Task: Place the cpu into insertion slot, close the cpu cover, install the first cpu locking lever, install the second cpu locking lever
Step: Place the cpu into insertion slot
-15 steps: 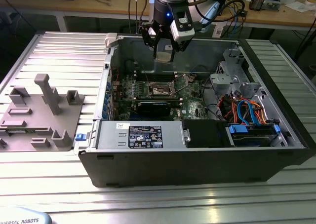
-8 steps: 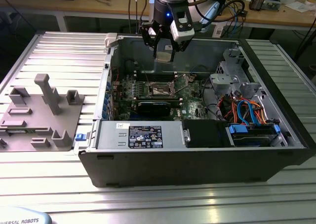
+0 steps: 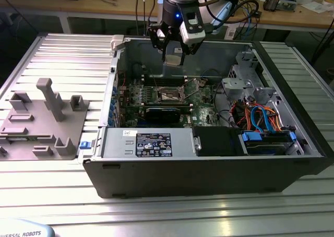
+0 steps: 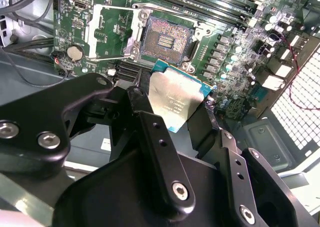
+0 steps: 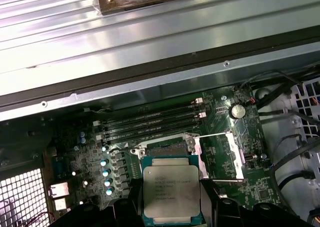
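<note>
The black two-fingered gripper is clamped on the small, flat, square cpu with a dull silver-grey metal top. It holds the chip in the air above the square, dark-centred insertion slot, set in the green circuit board of an open grey computer case on the ribbed metal tabletop. The thin silvery frame of the cpu cover lies swung open beside the slot.
</note>
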`<state>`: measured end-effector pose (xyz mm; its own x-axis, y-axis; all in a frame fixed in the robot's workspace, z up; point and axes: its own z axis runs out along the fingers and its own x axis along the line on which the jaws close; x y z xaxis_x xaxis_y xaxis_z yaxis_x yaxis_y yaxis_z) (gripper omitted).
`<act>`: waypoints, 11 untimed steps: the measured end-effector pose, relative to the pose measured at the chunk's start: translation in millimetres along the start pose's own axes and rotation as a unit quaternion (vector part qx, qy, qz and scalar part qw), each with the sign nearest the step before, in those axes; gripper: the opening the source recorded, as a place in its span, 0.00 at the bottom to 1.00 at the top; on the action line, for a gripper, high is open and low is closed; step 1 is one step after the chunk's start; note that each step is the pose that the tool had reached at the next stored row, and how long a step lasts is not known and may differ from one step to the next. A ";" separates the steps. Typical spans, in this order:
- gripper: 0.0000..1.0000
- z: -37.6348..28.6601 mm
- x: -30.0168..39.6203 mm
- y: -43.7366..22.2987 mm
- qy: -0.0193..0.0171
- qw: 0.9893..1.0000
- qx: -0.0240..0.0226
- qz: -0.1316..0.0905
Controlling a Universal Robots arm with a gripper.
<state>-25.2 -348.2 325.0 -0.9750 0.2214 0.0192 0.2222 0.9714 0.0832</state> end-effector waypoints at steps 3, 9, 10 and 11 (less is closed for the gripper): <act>0.54 0.0 0.0 0.0 0.000 1.000 0.000 0.001; 0.54 0.2 0.0 0.0 0.000 1.000 0.000 0.005; 0.54 0.3 0.0 0.0 0.000 1.000 0.000 0.005; 0.54 0.3 0.0 0.0 0.000 1.000 0.000 0.005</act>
<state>-25.2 -348.2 324.7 -0.9725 0.2321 0.0192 0.2329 0.9690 0.0831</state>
